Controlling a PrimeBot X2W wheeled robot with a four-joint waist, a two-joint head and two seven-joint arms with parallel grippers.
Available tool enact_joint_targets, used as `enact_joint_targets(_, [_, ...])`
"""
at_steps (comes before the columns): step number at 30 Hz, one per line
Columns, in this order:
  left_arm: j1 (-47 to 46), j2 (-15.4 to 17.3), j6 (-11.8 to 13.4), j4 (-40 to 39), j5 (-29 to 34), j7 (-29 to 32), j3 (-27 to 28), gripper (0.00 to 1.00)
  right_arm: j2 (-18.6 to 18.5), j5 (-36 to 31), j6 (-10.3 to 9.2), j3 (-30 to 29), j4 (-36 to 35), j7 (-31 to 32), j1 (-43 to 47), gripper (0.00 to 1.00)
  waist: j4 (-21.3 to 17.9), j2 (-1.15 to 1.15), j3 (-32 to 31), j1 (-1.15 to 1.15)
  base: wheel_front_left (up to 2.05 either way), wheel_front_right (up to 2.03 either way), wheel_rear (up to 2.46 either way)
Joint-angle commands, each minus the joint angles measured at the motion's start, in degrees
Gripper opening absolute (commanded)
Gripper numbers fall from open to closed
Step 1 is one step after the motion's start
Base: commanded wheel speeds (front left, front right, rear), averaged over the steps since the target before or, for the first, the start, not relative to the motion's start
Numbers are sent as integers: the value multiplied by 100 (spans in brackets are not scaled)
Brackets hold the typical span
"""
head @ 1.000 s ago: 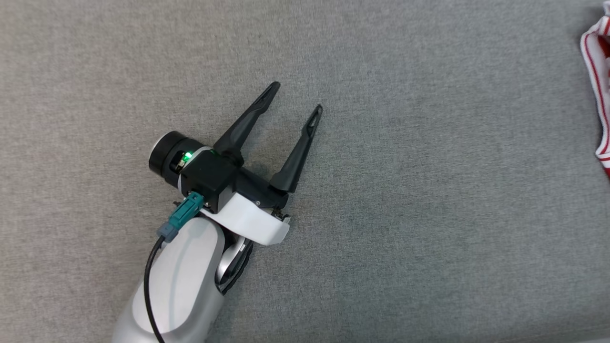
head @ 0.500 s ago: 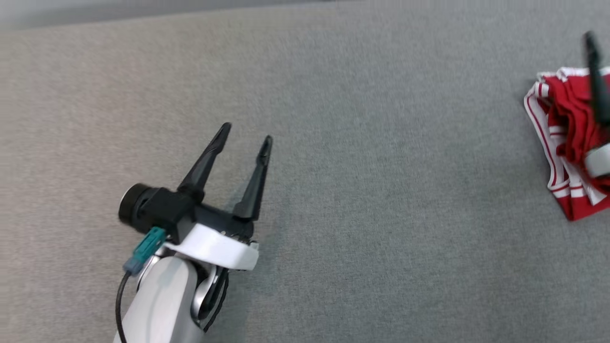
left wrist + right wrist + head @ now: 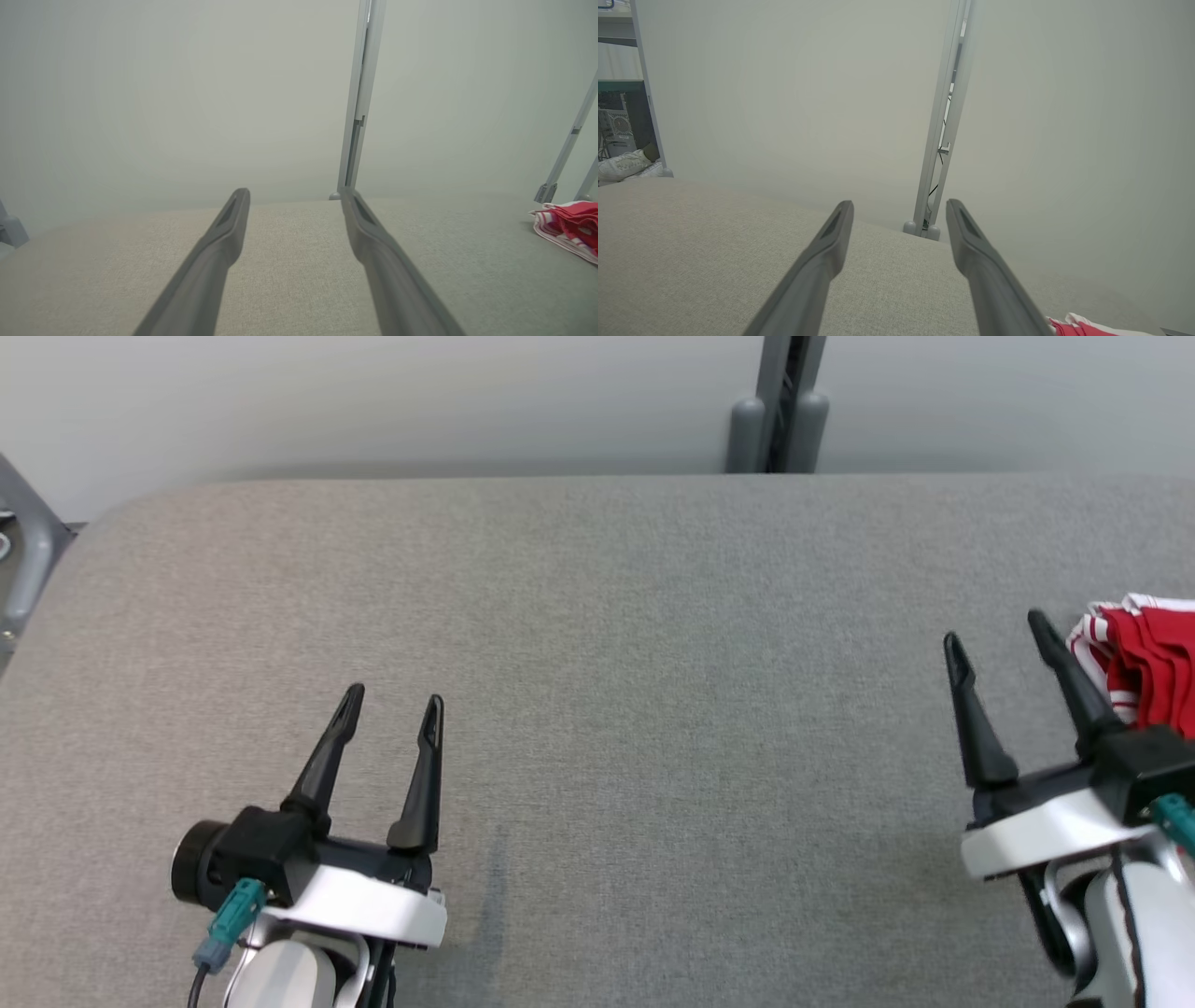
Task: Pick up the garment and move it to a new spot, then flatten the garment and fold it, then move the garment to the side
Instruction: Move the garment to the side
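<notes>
Garment (image 3: 1153,663) sits bundled just beside my right gripper's (image 3: 992,628) outer finger, parked aside I judge, so it and my left gripper (image 3: 394,695) hover with fingers spread, empty.

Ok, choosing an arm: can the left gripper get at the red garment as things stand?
Probably not: the left gripper is open at the near left, the garment lies at the far right, and the right gripper stands between them.
</notes>
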Motion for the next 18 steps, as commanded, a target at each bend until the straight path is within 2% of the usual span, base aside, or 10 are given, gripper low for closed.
enact_joint_targets(1, [69,15,33,-26,81,-5,14,100,51,-103,-5,-78,-16,-50,118,100,115,0,-134,0,0,0,0])
enact_joint_targets(8, [420,17,179,69,46,-5,82,100,474,-406,-5,-170,-30,-58,561,100,193,0,-310,0,0,0,0])
enact_joint_targets(16, [412,18,204,52,52,-5,113,100,629,-448,-5,-252,1,-60,665,100,176,0,-380,0,0,0,0])
enact_joint_targets(18, [442,21,299,67,-81,-5,168,100,646,-435,-5,-250,1,-60,673,100,171,0,-387,0,0,0,0])
